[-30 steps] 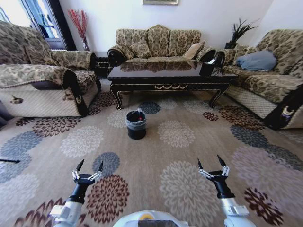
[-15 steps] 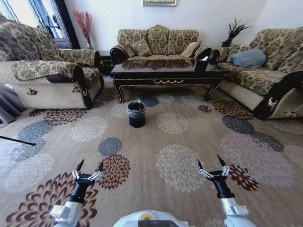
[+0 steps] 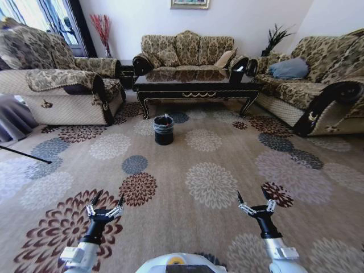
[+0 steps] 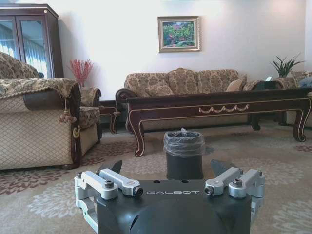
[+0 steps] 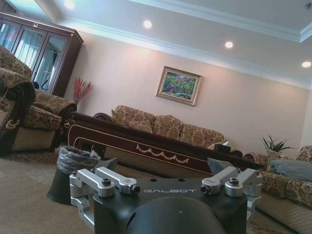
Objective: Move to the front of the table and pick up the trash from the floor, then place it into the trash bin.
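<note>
Patterned sofas [image 3: 189, 50] line the walls beneath a framed painting [image 4: 178, 34].

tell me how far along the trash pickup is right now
Done: the trash bin already has something lying in it, in front of the table. In hand: nothing; the left gripper and right gripper hang open and empty over the floor, well short of the bin. Left: no loose trash is visible on the carpet.
</note>
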Available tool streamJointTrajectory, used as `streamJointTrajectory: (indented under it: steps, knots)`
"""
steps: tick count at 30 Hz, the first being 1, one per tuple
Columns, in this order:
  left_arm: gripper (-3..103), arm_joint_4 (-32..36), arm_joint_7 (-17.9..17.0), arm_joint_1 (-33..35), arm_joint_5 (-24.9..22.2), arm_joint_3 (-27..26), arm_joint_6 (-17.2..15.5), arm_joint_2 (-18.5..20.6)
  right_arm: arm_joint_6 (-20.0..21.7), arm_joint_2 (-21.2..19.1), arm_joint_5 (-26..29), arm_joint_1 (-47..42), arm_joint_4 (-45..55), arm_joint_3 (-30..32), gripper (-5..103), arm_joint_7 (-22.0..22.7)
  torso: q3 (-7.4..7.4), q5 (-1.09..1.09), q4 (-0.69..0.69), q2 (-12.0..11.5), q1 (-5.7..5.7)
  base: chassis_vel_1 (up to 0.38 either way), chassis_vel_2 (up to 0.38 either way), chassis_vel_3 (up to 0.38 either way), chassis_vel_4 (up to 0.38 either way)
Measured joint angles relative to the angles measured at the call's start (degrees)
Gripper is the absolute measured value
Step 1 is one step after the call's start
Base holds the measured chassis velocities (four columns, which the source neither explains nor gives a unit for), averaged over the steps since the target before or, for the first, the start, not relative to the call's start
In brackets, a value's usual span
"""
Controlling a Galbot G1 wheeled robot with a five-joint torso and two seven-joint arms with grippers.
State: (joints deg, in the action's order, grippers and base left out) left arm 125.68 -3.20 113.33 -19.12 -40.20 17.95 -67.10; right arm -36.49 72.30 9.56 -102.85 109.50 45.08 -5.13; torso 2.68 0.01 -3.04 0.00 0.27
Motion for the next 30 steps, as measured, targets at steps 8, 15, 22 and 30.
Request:
streamJointTrajectory:
  steps: [8,15,22,30]
  knots:
    - [100,0.0,0.0,0.0,0.0,0.0,0.0,0.0,0.0,0.0,0.0,0.0,0.0,0.0,100,0.0,0.01,-0.02,0.0,0.0,0.01,0.129,-0.117,-0.12,0.122]
    - [100,0.0,0.0,0.0,0.0,0.0,0.0,0.0,0.0,0.0,0.0,0.0,0.0,0.0,100,0.0,0.0,-0.03,0.0,0.0,0.0,0.195,-0.217,-0.191,0.215]
    - [100,0.0,0.0,0.01,0.0,0.0,0.0,0.0,0.0,0.0,0.0,0.0,0.0,0.0,100,0.0,-0.01,0.01,0.0,0.0,-0.01,0.083,-0.118,-0.089,0.127]
    - [100,0.0,0.0,0.0,0.0,0.0,0.0,0.0,0.0,0.0,-0.01,0.01,0.0,0.0,100,0.0,0.01,-0.02,0.0,0.0,0.01,-0.014,0.01,0.009,-0.007]
